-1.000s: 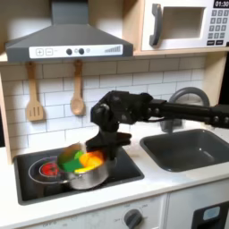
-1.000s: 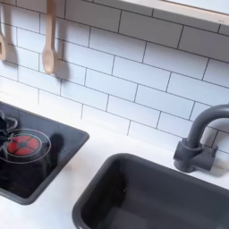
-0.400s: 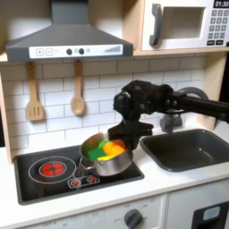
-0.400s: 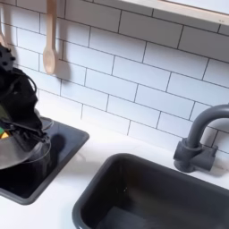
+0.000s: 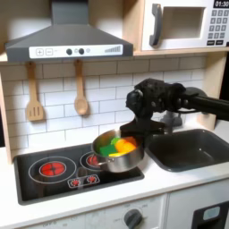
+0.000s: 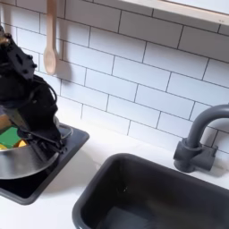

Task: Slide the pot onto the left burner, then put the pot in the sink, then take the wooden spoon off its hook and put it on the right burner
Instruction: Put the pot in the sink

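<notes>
While tilted above the stove, pot point(image 5: 119, 149) rim pinched between closed fingers point(image 5: 136, 134).

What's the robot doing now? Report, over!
Black gripper shut on shiny steel pot, lifted above stove's right burner. Dark grey sink ahead, nothing blocking.

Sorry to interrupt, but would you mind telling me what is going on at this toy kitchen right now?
The black robot arm's tool grips the rim of the pot, which holds green, yellow and orange pieces. The pot is tilted over the cooktop's right edge in the first exterior view, close to the sink but not yet in it. The wooden spoon hangs on the tiled wall beside a slotted spatula.
</notes>
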`<state>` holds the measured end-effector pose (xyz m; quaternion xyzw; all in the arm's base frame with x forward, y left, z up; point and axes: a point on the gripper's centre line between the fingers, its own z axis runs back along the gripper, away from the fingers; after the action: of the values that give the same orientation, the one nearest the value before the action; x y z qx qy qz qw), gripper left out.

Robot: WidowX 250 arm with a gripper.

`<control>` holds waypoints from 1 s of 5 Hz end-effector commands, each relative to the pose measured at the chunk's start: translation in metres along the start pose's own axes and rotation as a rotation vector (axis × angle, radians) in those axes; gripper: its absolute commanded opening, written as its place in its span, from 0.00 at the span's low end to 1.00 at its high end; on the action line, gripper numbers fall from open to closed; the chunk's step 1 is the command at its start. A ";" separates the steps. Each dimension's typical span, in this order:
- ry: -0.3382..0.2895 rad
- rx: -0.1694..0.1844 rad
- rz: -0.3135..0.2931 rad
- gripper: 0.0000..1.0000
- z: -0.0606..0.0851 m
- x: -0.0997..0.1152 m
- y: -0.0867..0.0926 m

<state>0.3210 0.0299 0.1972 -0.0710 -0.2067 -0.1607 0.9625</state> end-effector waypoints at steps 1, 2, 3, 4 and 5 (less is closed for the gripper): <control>0.014 -0.003 -0.087 0.00 0.002 0.007 -0.034; 0.020 -0.005 -0.151 0.00 -0.002 0.007 -0.055; 0.034 -0.024 -0.196 0.00 -0.009 0.006 -0.070; 0.040 -0.056 -0.243 0.00 -0.013 0.006 -0.082; 0.042 -0.074 -0.287 0.00 -0.014 0.010 -0.088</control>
<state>0.3002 -0.0587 0.1949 -0.0729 -0.1875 -0.3056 0.9307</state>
